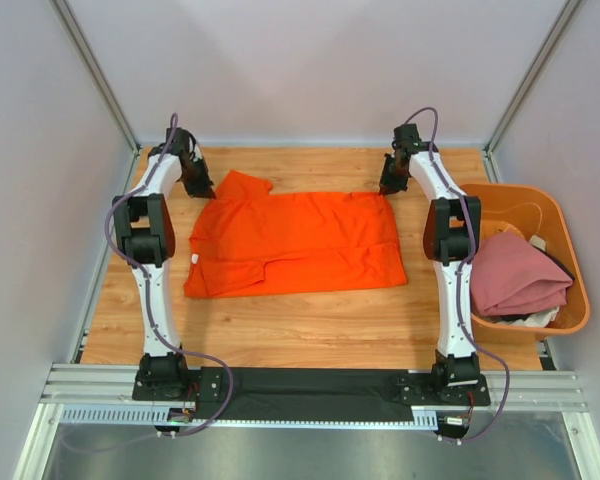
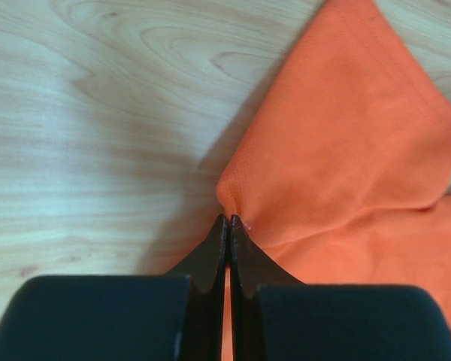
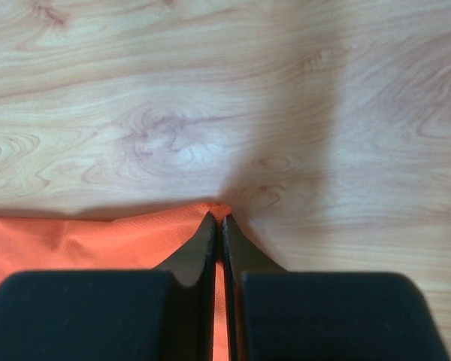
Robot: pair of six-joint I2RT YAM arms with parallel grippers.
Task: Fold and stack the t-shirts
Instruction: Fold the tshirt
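Note:
A bright orange t-shirt (image 1: 295, 243) lies spread on the wooden table, folded once lengthwise, a sleeve sticking out at the far left. My left gripper (image 1: 202, 189) is shut on the shirt's far left edge beside that sleeve; the left wrist view shows the cloth (image 2: 346, 173) pinched between the tips (image 2: 228, 219). My right gripper (image 1: 385, 189) is shut on the shirt's far right corner; the right wrist view shows that corner (image 3: 98, 237) pinched at the tips (image 3: 218, 218). A dusty pink t-shirt (image 1: 515, 275) lies bunched in the orange tub.
A rigid orange plastic tub (image 1: 555, 205) stands at the table's right edge, holding the pink shirt and other dark and white cloth. Grey walls close in the table on the left, back and right. Bare wood (image 1: 280, 325) lies between the shirt and the near rail.

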